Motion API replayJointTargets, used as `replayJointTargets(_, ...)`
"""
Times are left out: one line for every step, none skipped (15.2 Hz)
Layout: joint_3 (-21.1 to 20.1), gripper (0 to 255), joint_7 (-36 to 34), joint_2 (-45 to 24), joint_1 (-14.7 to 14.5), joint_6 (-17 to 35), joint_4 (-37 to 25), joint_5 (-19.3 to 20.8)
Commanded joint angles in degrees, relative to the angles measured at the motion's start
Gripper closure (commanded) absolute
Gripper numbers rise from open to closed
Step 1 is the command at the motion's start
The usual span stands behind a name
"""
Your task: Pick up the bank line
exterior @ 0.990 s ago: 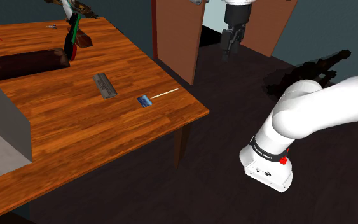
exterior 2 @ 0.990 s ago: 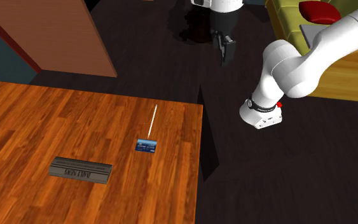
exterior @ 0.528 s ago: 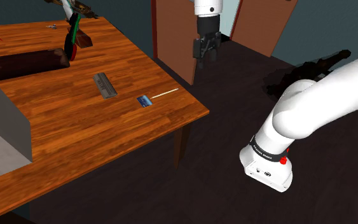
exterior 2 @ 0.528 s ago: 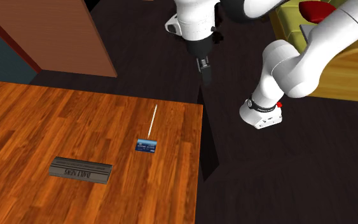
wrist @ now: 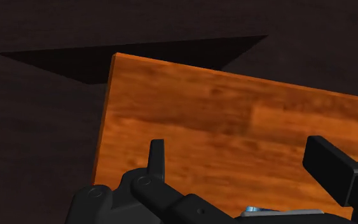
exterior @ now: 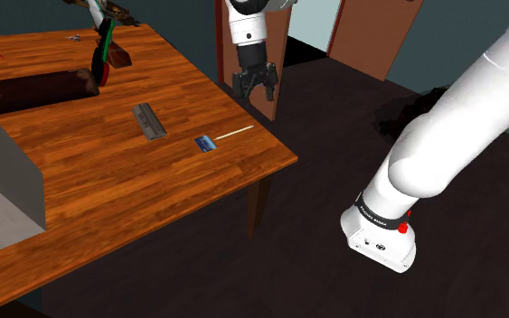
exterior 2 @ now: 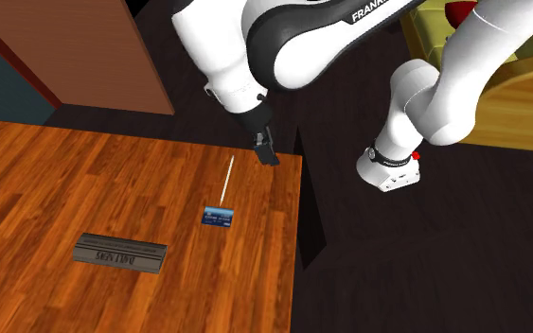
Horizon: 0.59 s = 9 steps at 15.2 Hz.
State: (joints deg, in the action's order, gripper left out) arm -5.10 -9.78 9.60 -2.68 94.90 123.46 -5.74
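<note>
Bank line (exterior: 206, 143): small blue card with thin pale strand, lying flat on wooden tabletop (exterior: 80, 181) near its corner. Grey flat box (exterior: 149, 121) nearby, apart. Jaws released, spread wide, empty, hanging over tabletop corner near strand's free end, not touching.

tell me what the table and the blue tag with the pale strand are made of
Table: reddish-brown wood, grain visible, slight sheen. Bank line: small blue printed tag, perhaps card or plastic; thin pale strand, too fine to judge.
</note>
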Motion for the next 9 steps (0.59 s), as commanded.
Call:
replayJointTargets(-0.46, 0, -1.75, -5.38, -0.22, 0.59, -3.2, -0.62)
replayJointTargets(-0.68, 0, -2.64, -8.01, -0.39, 0.64, -5.04, -0.91)
replayJointTargets(-0.87, 0, -3.51, -10.64, -0.56, 0.62, -6.95, -1.2)
replayJointTargets(-1.03, 0, -4.37, -13.27, -0.74, 0.54, -8.94, -1.48)
replayJointTargets(-1.17, 0, -5.21, -15.91, -0.92, 0.4, -11.0, -1.74)
replayJointTargets(-1.29, 0, -6.03, -18.56, -1.11, 0.2, -13.14, -2.0)
replayJointTargets(-1.39, 0, -6.85, -21.22, -1.3, -0.07, -15.35, -2.26)
replayJointTargets(-1.47, 0, -7.64, -23.89, -1.5, -0.4, -17.66, -2.52)
replayJointTargets(-1.53, 0, -8.43, -26.57, -1.7, -0.81, -20.05, -2.77)
